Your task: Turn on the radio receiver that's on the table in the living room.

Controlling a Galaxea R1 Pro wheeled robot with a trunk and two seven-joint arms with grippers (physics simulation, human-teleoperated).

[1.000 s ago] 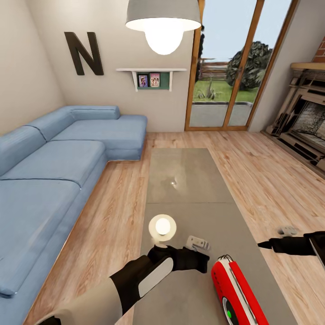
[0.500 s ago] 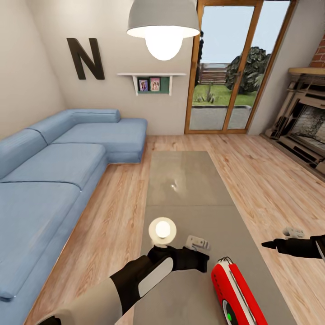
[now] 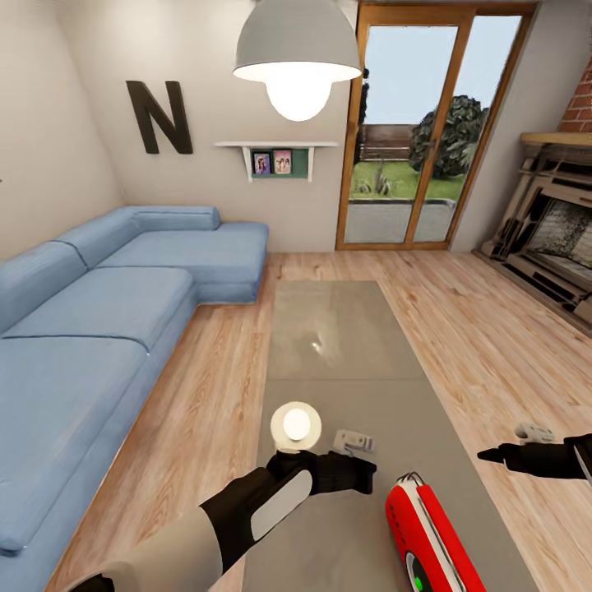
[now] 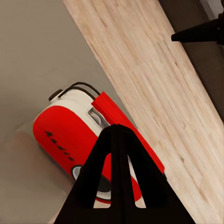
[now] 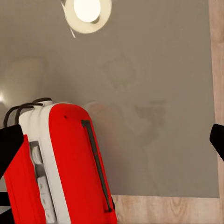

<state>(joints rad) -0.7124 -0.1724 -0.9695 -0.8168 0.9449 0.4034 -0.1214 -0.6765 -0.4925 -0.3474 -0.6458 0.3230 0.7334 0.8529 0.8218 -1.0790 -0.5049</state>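
Observation:
The red radio receiver (image 3: 429,534) lies at the near right of the long grey table (image 3: 329,329), with a green spot on its dial at the picture's bottom edge. My left gripper (image 3: 368,472) hovers just left of the radio's far end, its fingers (image 4: 119,140) shut to a point over the red body (image 4: 70,135). My right gripper (image 3: 487,453) hangs over the floor right of the table, pointing at the radio. In the right wrist view the radio (image 5: 70,154) lies between the wide-apart fingertips (image 5: 9,144), so the gripper is open.
A blue sectional sofa (image 3: 99,304) runs along the left. The fireplace (image 3: 559,238) stands at the right, and glass doors (image 3: 411,140) at the back. A grey pendant lamp (image 3: 298,49) hangs over the table and its reflection (image 3: 296,423) glows beside my left hand.
The whole picture has shifted down a little, so the camera has moved. My right gripper has drifted slightly to the right. The left gripper and radio keep their places.

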